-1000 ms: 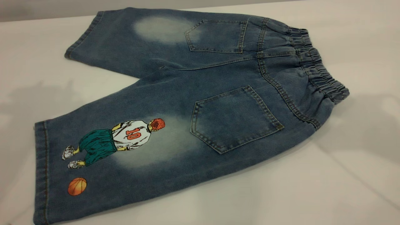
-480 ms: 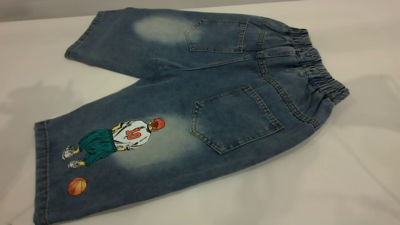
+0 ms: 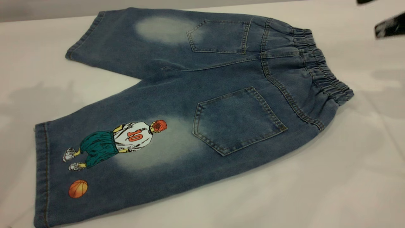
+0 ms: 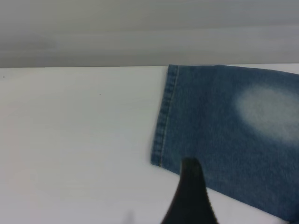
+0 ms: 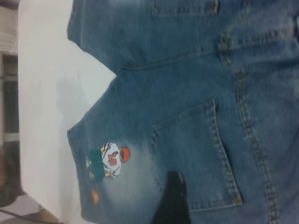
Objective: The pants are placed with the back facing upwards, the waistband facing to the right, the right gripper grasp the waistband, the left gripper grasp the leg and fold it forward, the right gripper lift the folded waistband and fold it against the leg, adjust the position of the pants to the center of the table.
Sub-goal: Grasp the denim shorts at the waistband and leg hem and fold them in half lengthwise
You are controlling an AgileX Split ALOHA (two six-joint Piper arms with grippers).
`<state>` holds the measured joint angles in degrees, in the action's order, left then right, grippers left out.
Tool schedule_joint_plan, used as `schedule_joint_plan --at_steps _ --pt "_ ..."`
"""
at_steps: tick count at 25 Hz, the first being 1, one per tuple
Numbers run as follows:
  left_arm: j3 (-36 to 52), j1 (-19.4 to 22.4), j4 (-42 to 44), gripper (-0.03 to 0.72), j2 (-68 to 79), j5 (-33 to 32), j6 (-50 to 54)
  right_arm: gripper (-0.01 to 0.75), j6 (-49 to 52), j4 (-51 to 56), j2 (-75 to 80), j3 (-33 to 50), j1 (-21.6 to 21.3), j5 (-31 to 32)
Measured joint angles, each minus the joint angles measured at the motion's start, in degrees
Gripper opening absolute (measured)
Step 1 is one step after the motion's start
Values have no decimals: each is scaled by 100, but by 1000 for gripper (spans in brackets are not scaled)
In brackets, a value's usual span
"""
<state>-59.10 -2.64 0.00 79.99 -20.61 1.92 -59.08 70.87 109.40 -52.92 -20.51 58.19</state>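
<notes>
Pants (image 3: pixel 202 104) lie flat on the white desk (image 3: pixel 348 190), waistband (image 3: pixel 322 74) rightward. Right gripper (image 3: pixel 389 27) hovers beyond it, apart. Both grippers' jaws are open.

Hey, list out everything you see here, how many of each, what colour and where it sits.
pants: one, faded blue denim, flat on the table, back side up
waistband: one, blue, gathered, at the pants' right end
printed leg: one, blue with a player in a white number 10 shirt and an orange ball, near side
plain leg: one, blue with a pale patch, far side
back pockets: two, blue, next to the waistband
table: one, white, under the pants
right end effector: one, dark, above the table beyond the waistband
left end effector: one, dark, by the plain leg's hem
</notes>
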Motion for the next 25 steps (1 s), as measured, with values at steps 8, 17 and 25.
schedule_joint_plan --at_steps 8,17,25 --pt "0 0 0 505 0 0 0 557 -376 114 1030 -5 0 -165" --pt "0 0 0 505 0 0 0 555 -688 269 1795 -16 0 -445" --pt "0 0 0 505 0 0 5 555 -1398 933 2201 -65 0 -340"
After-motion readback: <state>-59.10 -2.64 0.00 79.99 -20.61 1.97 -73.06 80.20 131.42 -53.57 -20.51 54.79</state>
